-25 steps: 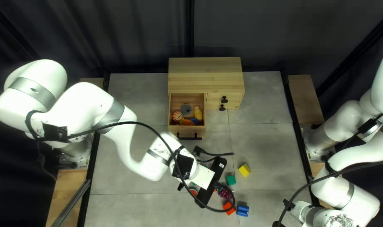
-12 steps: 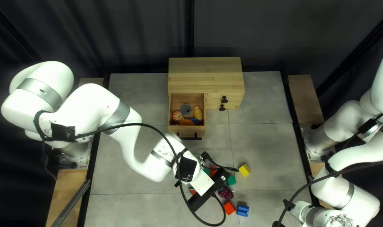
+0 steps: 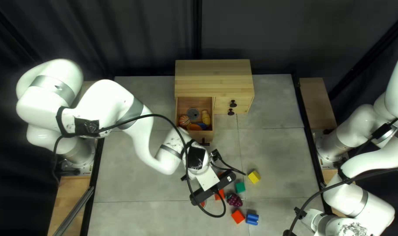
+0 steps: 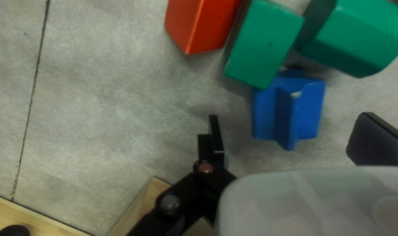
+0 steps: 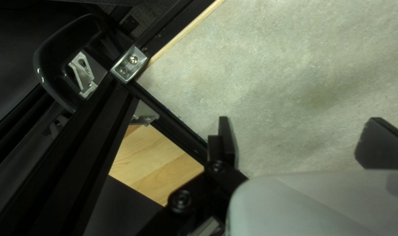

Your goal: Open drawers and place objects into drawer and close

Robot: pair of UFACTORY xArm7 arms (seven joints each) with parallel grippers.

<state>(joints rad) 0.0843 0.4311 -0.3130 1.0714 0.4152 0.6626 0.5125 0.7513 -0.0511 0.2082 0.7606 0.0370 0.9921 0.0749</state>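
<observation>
Grey tabletop bears blocks; open drawer holds toys.

Two arms, one cabinet, two knobs, at least six blocks

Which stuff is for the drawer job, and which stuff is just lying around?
Probably for the job:
open drawer and its cabinet
yellow toy inside the drawer
on the table, yellow block, blue block and purple berry

Probably just around:
metal bar at the top left view's left
dark curtain behind the table
</observation>
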